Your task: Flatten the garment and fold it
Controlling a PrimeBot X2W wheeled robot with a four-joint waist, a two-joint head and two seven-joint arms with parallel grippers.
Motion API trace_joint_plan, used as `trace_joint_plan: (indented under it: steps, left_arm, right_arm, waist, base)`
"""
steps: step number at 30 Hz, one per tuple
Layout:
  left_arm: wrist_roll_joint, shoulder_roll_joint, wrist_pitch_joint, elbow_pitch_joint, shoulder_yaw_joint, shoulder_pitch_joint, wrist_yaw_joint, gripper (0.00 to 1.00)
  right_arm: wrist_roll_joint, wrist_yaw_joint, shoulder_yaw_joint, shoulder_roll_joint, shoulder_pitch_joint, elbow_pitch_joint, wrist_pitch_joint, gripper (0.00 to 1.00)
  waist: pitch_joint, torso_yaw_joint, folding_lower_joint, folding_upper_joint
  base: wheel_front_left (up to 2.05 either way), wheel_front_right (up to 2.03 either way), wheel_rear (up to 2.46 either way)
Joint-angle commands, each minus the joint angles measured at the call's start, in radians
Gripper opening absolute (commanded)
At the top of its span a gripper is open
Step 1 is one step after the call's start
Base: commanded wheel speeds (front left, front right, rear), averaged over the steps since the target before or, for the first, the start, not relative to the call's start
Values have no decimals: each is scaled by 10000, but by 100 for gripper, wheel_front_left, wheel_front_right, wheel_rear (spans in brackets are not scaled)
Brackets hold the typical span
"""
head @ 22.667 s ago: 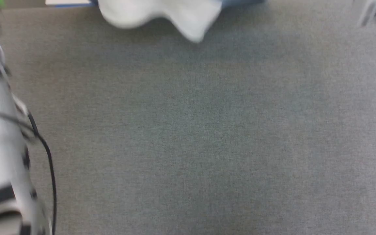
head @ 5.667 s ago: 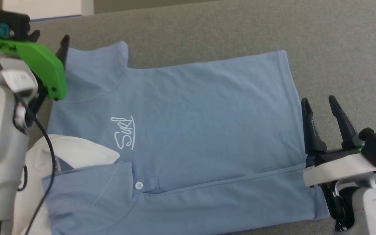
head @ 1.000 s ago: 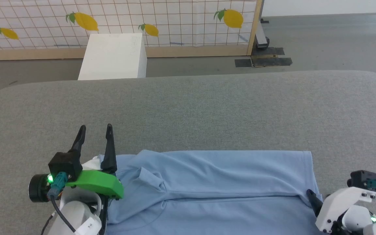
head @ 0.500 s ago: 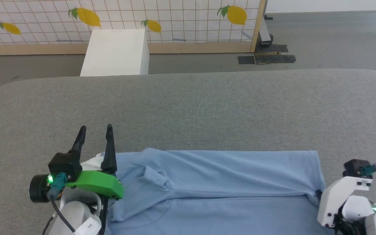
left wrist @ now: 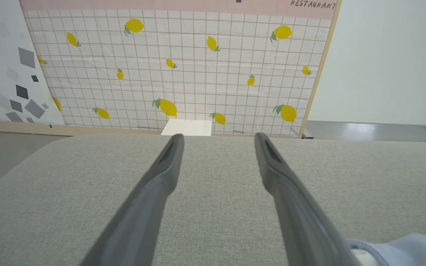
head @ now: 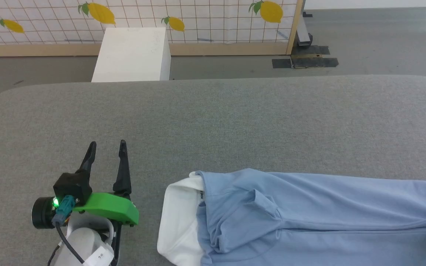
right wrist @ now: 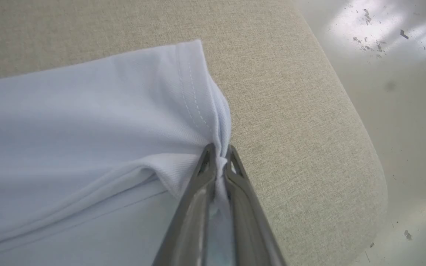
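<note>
The shirt [head: 309,207] lies rumpled along the near edge of the table [head: 235,122], a white cloth [head: 178,218] poking out at its left end. The right gripper [right wrist: 218,158] is pinched tight on the hem [right wrist: 198,85] at the right end; the left gripper [head: 108,143] stands wide open and empty, apart to the shirt's left. I'd pull that hem low and steady, with the left staying open and clear of the shirt.

The grey table [head: 235,122] is looked down on from the head, toward the lemon-print screen [head: 205,22]; both are shared with the low left wrist view. The garment [right wrist: 87,111] is viewed closely from the right wrist
</note>
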Motion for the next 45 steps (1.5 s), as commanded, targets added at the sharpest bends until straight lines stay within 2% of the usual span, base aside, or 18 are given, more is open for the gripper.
trace_joint_plan:
  steps: [1, 4, 8, 12, 19, 21, 24, 28, 32, 40, 44, 45]
  left_arm:
    - [102, -76, -45, -25, 42, 81, -54, 100]
    - [119, -69, -45, 0, 103, 168, -85, 100]
    - [140, -84, -45, 39, 180, 387, -96, 100]
    - [122, -43, -45, 80, 250, 535, -156, 100]
    - [188, -96, -45, 75, 262, 467, -202, 100]
    - [209, -117, -45, 59, 256, 414, -212, 100]
    - [243, -148, -45, 40, 222, 327, -228, 100]
    - [281, -202, -45, 30, 165, 176, -263, 100]
    - [322, -291, -45, 16, 117, 25, -300, 100]
    - [388, -454, -45, 91, 102, -193, -370, 100]
    - [421, -523, -45, 118, 135, -261, -399, 100]
    - [429, -536, -45, 130, 143, -284, -415, 100]
  right_arm:
    - [-82, -19, -115, -34, -19, -50, -144, 0]
    - [54, -19, 48, -32, 73, -162, -130, 0]
    - [615, -19, 1127, -32, 672, -1022, 488, 0]
    - [1452, -19, 2652, -36, 1513, -2952, 1641, 0]
    - [2825, -19, 5590, -269, 2184, -7111, 3999, 0]
    - [3077, -19, 6575, -506, 2005, -7774, 4338, 0]
    - [3335, -19, 8055, -854, 1455, -8143, 4561, 0]
    - [3619, -19, 9813, -1139, 431, -7511, 4490, 0]
    - [3828, -19, 11359, -1029, -709, -6072, 3873, 0]
    - [4325, -19, 13236, -416, -2188, -2582, 2467, 0]
    - [4555, -19, 13746, -219, -2689, -1063, 1958, 0]
    - [4614, -19, 13815, -185, -2783, -785, 1815, 20]
  waist:
    - [-19, 10, 0, -1]
    - [-95, 3, 0, -1]
    - [-324, -34, 0, -1]
    - [-465, -48, 0, -1]
    - [-407, 17, 0, -1]
    - [-343, 45, 0, -1]
    - [-219, 111, 0, -1]
    - [-27, 263, 0, -1]
    - [215, 492, 0, -1]
    - [639, 888, 0, -1]
    - [787, 974, 0, -1]
    - [807, 990, 0, -1]
  base:
    - [0, 0, 0]
    - [0, 0, 0]
    - [0, 0, 0]
    - [0, 0, 0]
    - [0, 0, 0]
    - [0, 0, 0]
    - [0, 0, 0]
    - [0, 0, 0]
    - [0, 0, 0]
    - [0, 0, 0]
    - [0, 0, 0]
    - [0, 0, 0]
